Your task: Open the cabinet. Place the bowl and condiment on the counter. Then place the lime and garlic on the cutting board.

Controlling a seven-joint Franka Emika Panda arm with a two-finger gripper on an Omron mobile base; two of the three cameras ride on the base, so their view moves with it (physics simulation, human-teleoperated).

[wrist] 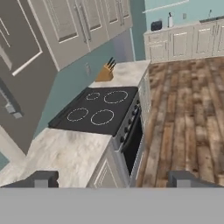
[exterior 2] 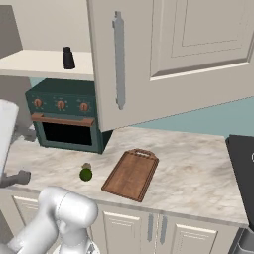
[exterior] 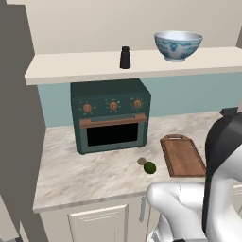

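At the bottom of the hand view the claw (wrist: pixel 112 178) has its two tips wide apart, holding nothing. Low in the left base view, the lime (exterior: pixel 150 167) and garlic (exterior: pixel 141 161) sit touching on the counter (exterior: pixel 85 170), beside the board (exterior: pixel 182 156). Farther up, the shaker (exterior: pixel 125 57) and bowl (exterior: pixel 178 45) stand on the shelf (exterior: pixel 71 68). In the right base view the cabinet (exterior 2: pixel 173 54) door hangs open at the top.

garlic (exterior 2: pixel 87 166): partly hidden behind the lime (exterior 2: pixel 86 174)
bowl (exterior: pixel 178 45): hidden by the open cabinet door (exterior 2: pixel 168 54) in the right base view
claw (wrist: pixel 112 179): just the fingertips show
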